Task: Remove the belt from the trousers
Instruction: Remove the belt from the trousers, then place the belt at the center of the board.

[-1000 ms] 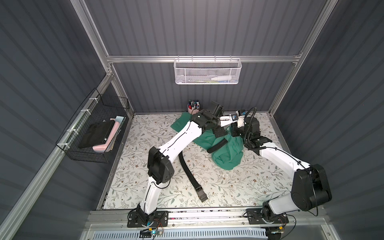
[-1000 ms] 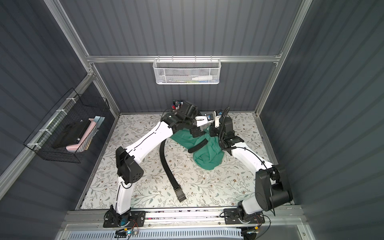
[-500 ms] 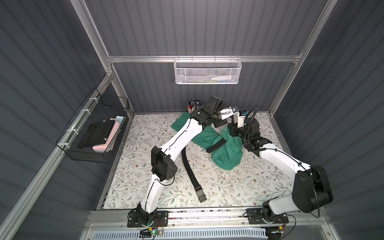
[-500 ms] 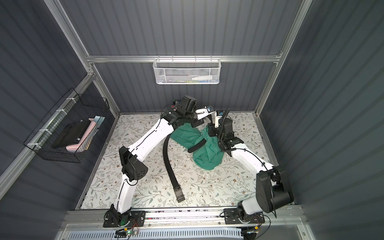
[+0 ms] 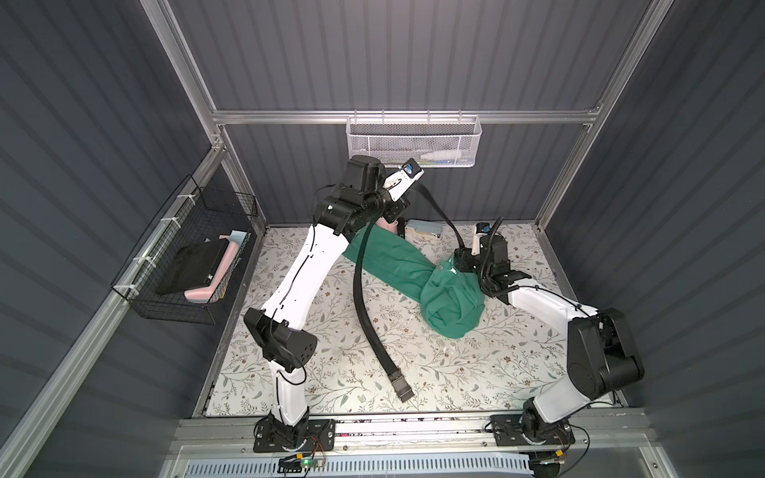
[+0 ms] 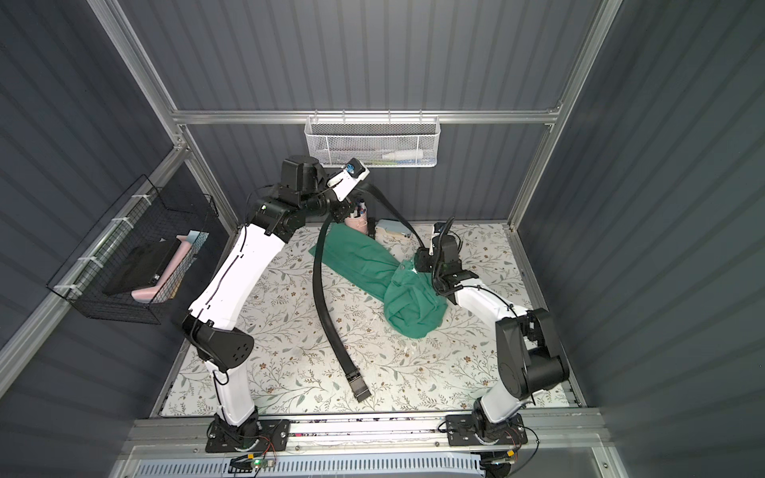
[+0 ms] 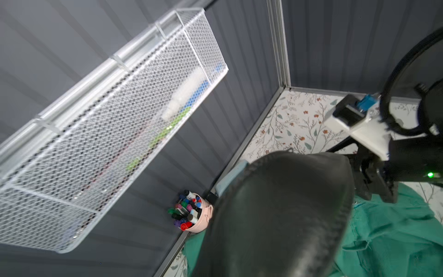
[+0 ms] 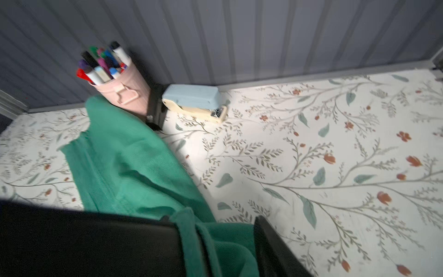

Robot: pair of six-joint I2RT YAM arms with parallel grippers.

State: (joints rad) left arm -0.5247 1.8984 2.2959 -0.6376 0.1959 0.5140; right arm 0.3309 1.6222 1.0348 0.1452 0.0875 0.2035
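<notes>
Clamping the trousers (image 5: 393, 265) at 2 o'clock seems wise (right gripper (image 5: 457, 265) gapes) before the left gripper (image 5: 405, 203), pinching the belt (image 5: 358, 298), pulls.

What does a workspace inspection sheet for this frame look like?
Surface: floral table, flat, no spills seen.
Job's things: trousers bunched; belt lifted mid-length, buckle end on table, other end at their waist.
Clutter: marker cup, stapler by back wall.
Grippers: left gripper raised, shut on belt; right gripper, jaws apart around trousers cloth.
Cables: black cable loops over right wrist.
Surroundings: white mesh basket on back wall, black wire basket on side wall.
</notes>
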